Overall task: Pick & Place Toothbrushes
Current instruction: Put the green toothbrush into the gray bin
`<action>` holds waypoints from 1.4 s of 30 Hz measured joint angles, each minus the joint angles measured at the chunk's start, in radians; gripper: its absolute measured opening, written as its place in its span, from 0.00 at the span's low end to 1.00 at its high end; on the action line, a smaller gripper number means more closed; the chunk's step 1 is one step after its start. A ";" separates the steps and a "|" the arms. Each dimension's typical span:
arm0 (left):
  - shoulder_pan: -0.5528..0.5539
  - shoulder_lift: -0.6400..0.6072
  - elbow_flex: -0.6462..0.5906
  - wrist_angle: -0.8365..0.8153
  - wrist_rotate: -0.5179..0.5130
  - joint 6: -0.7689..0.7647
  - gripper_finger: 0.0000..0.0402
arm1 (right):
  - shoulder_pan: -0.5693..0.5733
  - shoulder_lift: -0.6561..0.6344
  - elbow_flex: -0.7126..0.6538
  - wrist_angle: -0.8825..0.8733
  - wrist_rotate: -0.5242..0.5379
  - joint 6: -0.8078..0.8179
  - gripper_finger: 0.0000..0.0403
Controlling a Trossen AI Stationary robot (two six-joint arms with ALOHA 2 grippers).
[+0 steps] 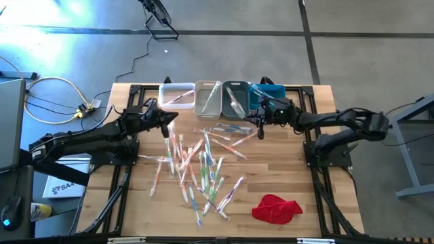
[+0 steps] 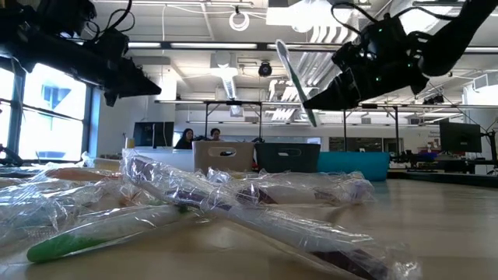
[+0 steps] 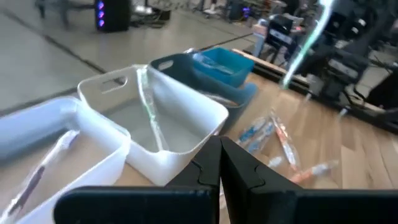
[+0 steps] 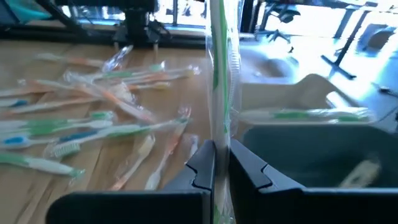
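Many wrapped toothbrushes (image 1: 196, 163) lie in a loose pile on the wooden table. One green toothbrush (image 4: 219, 74) in its clear wrapper is up in the air, with my right gripper (image 1: 260, 124) shut on it, in front of the grey bin (image 1: 235, 98). In the low view that toothbrush (image 2: 296, 82) slants up beside the right gripper (image 2: 315, 101). My left gripper (image 1: 167, 129) is shut on nothing; it hovers over the pile's far left part, near the white bin (image 1: 176, 95). In its wrist view the fingers (image 3: 219, 165) are together. My right gripper pinches the green toothbrush's handle (image 4: 220, 146) between its two fingers, wrapper and all, toward its lower end. The fingers come nearly level from the table's right side and lie across the handle. The toothbrush stands almost upright, bristle head (image 4: 233, 62) up, clear of the table.
A row of bins stands at the far edge: white, beige (image 1: 207, 97), grey and blue (image 1: 268, 95), some with toothbrushes inside. A red cloth (image 1: 276, 208) lies at the near right. People sit in the room beyond the table.
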 joint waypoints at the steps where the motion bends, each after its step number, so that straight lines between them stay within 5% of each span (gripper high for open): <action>1: 0.000 0.020 0.000 0.020 -0.009 -0.012 0.00 | 0.000 0.029 0.000 0.021 -0.012 0.000 0.03; 7: 0.000 0.148 0.000 0.140 -0.021 -0.082 0.00 | 0.000 0.160 0.000 0.126 -0.085 -0.044 0.03; 15: 0.000 0.359 0.000 0.423 -0.017 -0.143 0.00 | 0.010 0.170 0.002 0.267 -0.148 -0.039 0.04; 25: 0.000 0.632 0.000 0.799 0.015 -0.109 0.00 | 0.023 0.170 0.010 0.282 -0.131 -0.014 0.04; 29: -0.007 0.701 0.011 0.906 0.106 -0.051 0.00 | 0.024 0.170 0.010 0.282 -0.112 0.010 0.04; 42: -0.159 0.835 0.245 0.803 0.127 0.231 0.00 | 0.025 0.170 0.010 0.263 -0.053 0.048 0.04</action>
